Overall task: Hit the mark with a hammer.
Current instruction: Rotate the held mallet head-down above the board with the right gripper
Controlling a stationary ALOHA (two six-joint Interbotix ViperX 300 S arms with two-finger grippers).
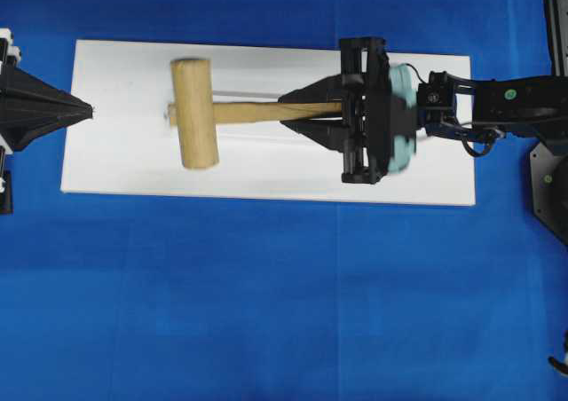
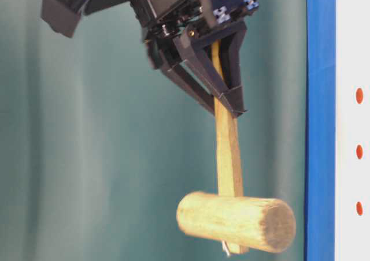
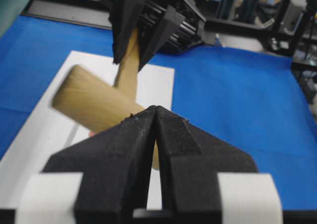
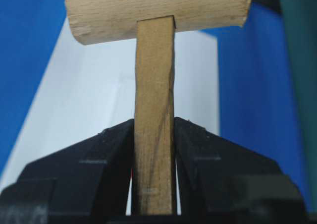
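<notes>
The hammer (image 1: 195, 113) is a light wooden mallet, its thick head over the left part of the white board (image 1: 266, 166). My right gripper (image 1: 286, 113) is shut on its flat handle, seen close in the right wrist view (image 4: 154, 122). In the table-level view the hammer head (image 2: 234, 220) hangs a little off the board (image 2: 352, 41), which carries three small red dots (image 2: 359, 152). A speck of red (image 3: 91, 133) shows under the head in the left wrist view. My left gripper (image 1: 89, 110) is shut and empty at the board's left end, its tip (image 3: 155, 107) pointing at the head.
Blue cloth (image 1: 266, 312) surrounds the board on all sides. A black arm base (image 1: 550, 170) stands at the right edge, and black frame parts (image 3: 257, 26) stand behind the cloth.
</notes>
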